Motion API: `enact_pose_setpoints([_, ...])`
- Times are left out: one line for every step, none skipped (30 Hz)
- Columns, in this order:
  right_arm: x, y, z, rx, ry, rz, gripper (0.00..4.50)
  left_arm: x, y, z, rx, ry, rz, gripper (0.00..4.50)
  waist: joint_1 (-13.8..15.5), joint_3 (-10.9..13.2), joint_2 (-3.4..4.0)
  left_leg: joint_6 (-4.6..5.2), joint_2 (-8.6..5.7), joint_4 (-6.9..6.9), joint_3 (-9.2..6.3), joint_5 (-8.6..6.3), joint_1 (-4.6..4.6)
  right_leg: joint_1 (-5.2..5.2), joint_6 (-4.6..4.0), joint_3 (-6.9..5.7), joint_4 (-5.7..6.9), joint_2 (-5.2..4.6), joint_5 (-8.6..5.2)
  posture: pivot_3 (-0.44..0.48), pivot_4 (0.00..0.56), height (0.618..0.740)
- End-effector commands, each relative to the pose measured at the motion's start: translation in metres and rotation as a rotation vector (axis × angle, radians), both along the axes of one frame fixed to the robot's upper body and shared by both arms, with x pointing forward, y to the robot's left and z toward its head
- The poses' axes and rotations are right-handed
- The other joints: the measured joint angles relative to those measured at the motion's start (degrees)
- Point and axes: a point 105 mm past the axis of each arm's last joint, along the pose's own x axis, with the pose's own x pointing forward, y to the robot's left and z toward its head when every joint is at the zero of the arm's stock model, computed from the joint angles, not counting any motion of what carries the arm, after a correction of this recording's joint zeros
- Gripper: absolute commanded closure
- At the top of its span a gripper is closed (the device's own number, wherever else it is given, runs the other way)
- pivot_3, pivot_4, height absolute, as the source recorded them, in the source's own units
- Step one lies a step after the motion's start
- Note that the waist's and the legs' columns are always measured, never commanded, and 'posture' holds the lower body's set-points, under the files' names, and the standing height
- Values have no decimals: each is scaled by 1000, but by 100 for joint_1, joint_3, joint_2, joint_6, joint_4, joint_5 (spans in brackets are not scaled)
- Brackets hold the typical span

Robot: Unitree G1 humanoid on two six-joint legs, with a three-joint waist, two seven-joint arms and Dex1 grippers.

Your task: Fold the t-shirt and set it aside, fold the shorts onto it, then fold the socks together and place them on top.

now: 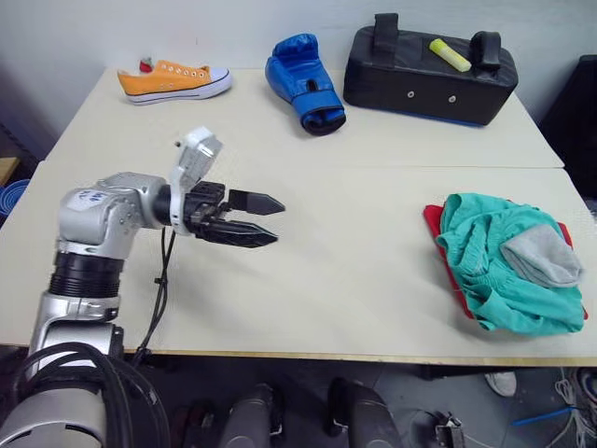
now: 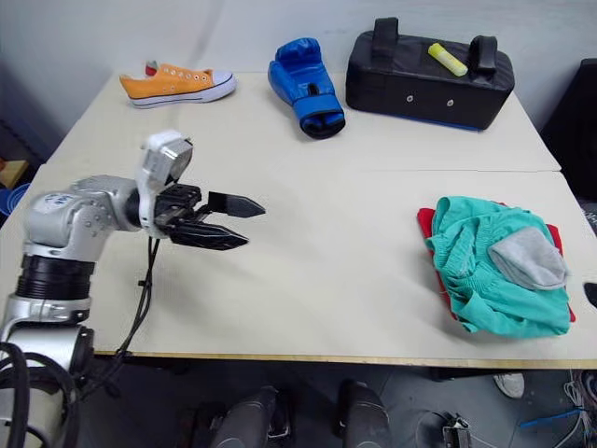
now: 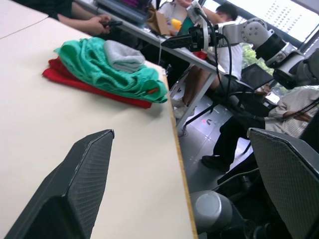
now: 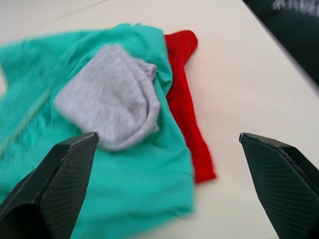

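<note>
Stack complete by the look of it: grey socks atop teal shorts atop red t-shirt, near table's front right edge | nothing visibly left | left gripper empty, jaws fully open, well apart | right gripper spread wide above stack, holding nothing | no legible writing or brands.

a robotics lab: the robot's own right arm extends near the stack, seated people work nearby, and cables trail beneath the pale tabletop.
</note>
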Motion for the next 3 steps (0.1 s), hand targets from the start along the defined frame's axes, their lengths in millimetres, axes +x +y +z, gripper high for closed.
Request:
enact_pose_setpoints([-24,-2,41,-327,30,274,47,-9,33,22,-6,-52,47,0,-31,7,3,-20,-2,0,5,-13,0,-1,11,4,-10,0,-7,0,150,740])
enact_pose_setpoints([-28,-8,42,-336,56,292,47,-8,39,26,-3,-59,69,0,-36,9,-10,-8,0,-4,6,-22,0,3,17,1,-22,1,-10,0,150,740])
enact_pose_setpoints([-32,-13,43,-347,80,306,47,-7,46,28,8,-64,97,0,-36,9,-10,-3,2,-4,3,-24,2,6,14,-1,-24,3,-9,0,150,740])
